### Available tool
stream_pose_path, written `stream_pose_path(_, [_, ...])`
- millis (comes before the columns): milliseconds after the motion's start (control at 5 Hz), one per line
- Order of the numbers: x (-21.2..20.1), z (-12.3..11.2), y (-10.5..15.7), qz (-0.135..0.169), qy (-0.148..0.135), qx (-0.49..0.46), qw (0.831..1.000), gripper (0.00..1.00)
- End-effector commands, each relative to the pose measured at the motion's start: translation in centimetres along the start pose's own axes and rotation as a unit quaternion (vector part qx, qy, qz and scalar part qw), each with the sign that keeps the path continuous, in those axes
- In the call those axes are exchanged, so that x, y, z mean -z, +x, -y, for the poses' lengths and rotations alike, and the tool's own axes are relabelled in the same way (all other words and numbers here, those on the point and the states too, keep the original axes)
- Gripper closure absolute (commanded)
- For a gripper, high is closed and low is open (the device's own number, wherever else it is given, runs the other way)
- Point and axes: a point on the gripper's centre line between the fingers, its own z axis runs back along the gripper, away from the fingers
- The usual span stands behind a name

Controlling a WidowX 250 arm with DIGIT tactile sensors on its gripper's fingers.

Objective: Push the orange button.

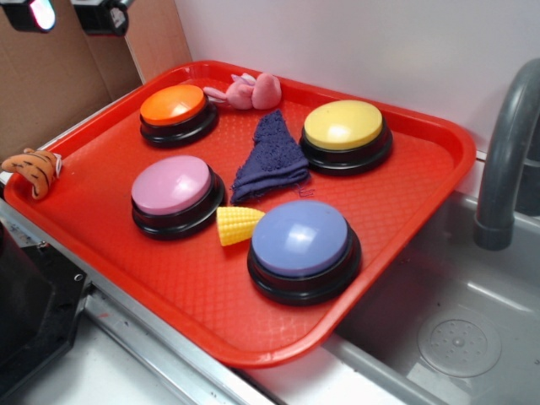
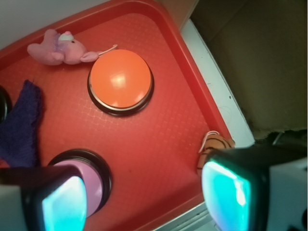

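Approach step, no contact yet. Tool (image 2: 144, 192) hangs high above the tray's (image 1: 211, 295) near-left edge, fingers spread apart, nothing held. Orange button (image 2: 121, 79) sits at the tray's back-left corner, ahead of the tool, well apart from it, beside the pink plush (image 2: 60, 48). Next, likely: move forward over the dome, then press down.

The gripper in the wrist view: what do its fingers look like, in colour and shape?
The gripper has two blocky fingers with black housings. Each carries a rounded, glossy pad that glows teal-cyan. Pale grey-white parts sit at the outer lower corners. No cables or markings are visible.
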Motion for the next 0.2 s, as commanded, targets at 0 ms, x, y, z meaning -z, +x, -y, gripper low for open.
stream_pose_path(0, [-2.78, -0.46, 0.27, 0.019, -0.024, 0.013, 0.999, 0.0])
